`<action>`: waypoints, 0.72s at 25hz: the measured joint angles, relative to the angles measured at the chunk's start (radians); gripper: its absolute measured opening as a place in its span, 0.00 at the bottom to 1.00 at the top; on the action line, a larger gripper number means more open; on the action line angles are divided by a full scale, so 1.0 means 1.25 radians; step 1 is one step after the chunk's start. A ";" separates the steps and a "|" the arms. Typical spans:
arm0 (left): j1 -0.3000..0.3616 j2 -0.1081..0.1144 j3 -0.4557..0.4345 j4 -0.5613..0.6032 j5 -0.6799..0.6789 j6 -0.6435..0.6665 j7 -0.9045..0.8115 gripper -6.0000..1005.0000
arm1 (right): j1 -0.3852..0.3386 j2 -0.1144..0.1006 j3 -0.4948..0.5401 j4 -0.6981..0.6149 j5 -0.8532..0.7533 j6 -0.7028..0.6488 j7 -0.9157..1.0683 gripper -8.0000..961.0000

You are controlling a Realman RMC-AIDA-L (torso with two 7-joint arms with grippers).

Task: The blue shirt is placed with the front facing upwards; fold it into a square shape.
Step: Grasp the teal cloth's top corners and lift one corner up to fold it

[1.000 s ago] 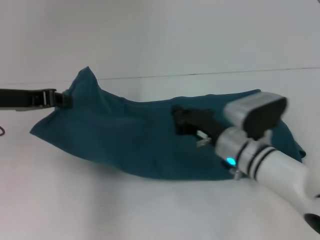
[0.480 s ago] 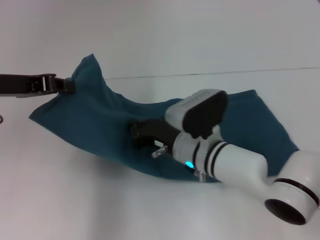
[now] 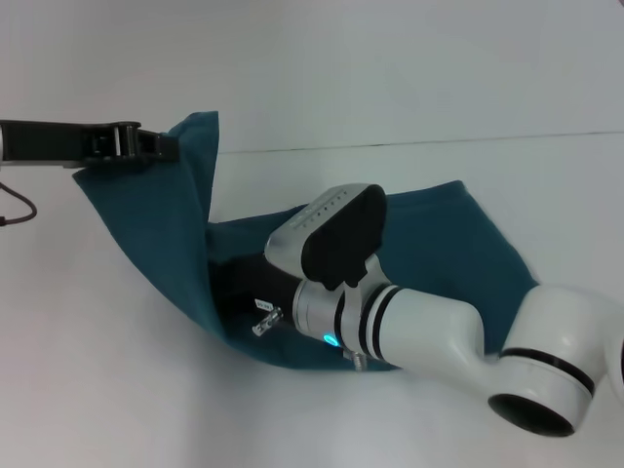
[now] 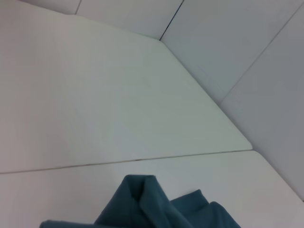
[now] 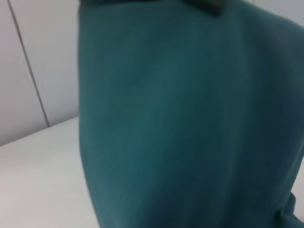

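Since a second ago the left hand (image 3: 166, 148), clamped on the blue shirt (image 3: 156, 229), has lifted that edge high above the white counter (image 3: 97, 390), while the right hand (image 3: 239, 288) has slid leftward under the draped cloth, grip hidden.

Left tool (image 3: 161, 148): raised at far left, arm level, pinching cloth. Right tool (image 3: 234, 283): low, centre, arm reaching leftward.
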 joint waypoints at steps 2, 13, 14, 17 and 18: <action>-0.001 0.000 0.000 0.001 0.000 -0.001 0.001 0.06 | -0.028 -0.005 0.017 0.011 -0.005 -0.016 -0.002 0.01; 0.005 0.000 -0.004 -0.008 -0.026 -0.002 0.002 0.06 | -0.215 -0.016 0.123 -0.014 -0.008 -0.131 0.002 0.01; 0.005 0.000 -0.004 -0.011 -0.033 -0.001 0.002 0.06 | -0.196 -0.013 0.121 -0.012 -0.008 -0.100 0.001 0.01; 0.003 0.003 -0.005 -0.015 -0.052 -0.001 0.002 0.06 | -0.152 -0.009 0.111 -0.004 -0.009 -0.044 -0.001 0.01; 0.003 0.003 -0.005 -0.015 -0.055 -0.001 0.002 0.06 | -0.136 -0.009 0.103 0.002 -0.010 -0.031 -0.001 0.01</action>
